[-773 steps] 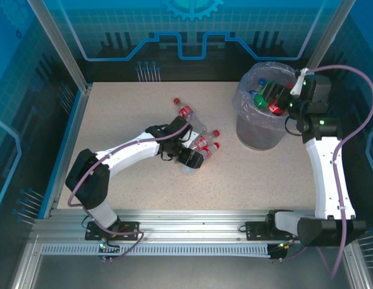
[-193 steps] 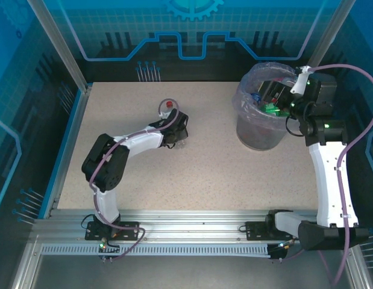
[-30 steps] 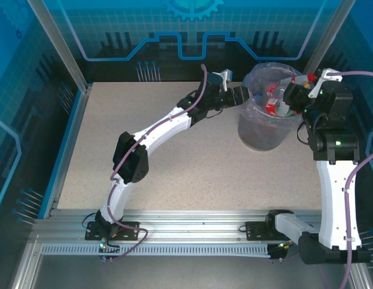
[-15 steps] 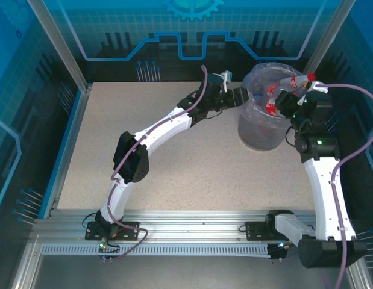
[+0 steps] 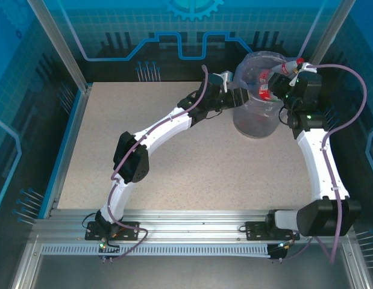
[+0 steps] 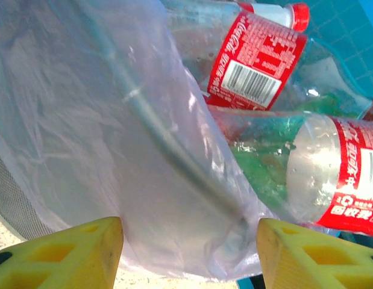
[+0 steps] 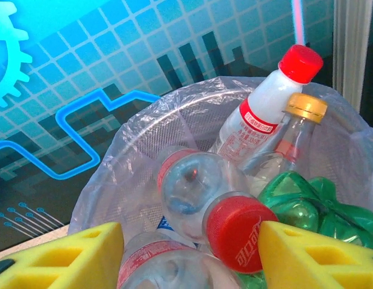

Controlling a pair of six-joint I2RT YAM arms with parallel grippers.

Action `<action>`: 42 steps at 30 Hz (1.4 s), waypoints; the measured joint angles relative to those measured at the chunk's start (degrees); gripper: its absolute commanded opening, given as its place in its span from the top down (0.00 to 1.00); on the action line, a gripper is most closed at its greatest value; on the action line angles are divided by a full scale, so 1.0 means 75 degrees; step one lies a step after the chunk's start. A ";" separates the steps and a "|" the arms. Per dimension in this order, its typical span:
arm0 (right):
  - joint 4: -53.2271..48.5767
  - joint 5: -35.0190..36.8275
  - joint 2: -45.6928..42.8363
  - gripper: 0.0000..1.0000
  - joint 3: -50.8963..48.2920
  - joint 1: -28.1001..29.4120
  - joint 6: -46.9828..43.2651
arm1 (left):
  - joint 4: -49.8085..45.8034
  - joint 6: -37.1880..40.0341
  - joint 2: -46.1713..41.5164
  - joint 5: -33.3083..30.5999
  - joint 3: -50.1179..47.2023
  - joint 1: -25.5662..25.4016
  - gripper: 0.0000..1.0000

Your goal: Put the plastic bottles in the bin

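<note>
Several plastic bottles (image 7: 192, 186) already fill the round grey bin (image 5: 251, 125), which is lined with a crinkled, translucent pale-purple bag and stands at about one o'clock on the speckled beige tabletop (image 5: 174, 174). In the right wrist view the pile reaches the rim. It includes a white bottle with a red cap (image 7: 264, 117), a clear bottle with a gold cap (image 7: 297, 129), a crumpled green bottle (image 7: 310, 208) and a clear bottle with a red cap (image 7: 239, 232) nearest the camera. The left wrist view shows two red-labelled bottles (image 6: 255, 57) pressed against the bag from inside.

The left gripper (image 5: 237, 96) sits at the bin's nine o'clock rim. Its yellow fingers (image 6: 65, 253) are spread and the bag hangs just beyond them, so it looks released and grips nothing. The right gripper (image 5: 284, 90) hovers at the bin's two o'clock edge. Its fingers (image 7: 59, 256) are also apart above the heap and clamp nothing.

As far as the top view shows, the tabletop carries only the bin, so I judge the task to be essentially done. What is left is probably to pull both arms away without tipping the full bin or knocking out the topmost bottles.
</note>
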 measured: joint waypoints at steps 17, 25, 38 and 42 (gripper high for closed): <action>-0.2483 -0.0903 0.1055 0.49 0.3730 -0.0192 -0.0903 | -0.0140 0.0195 0.0000 -0.0015 0.0000 0.0003 0.49; -0.4328 -0.0577 0.0530 0.36 0.3815 -0.0201 -0.1294 | -0.0143 0.0192 0.0000 -0.0026 0.0000 0.0015 0.50; -0.5345 -0.0833 -0.0087 0.33 0.3040 -0.0463 -0.1341 | -0.0175 0.0195 0.0000 -0.0029 0.0000 0.0017 0.52; -0.5260 -0.1043 0.0262 0.37 0.2876 -0.0463 -0.1297 | -0.0175 0.0192 0.0000 -0.0029 0.0000 0.0023 0.52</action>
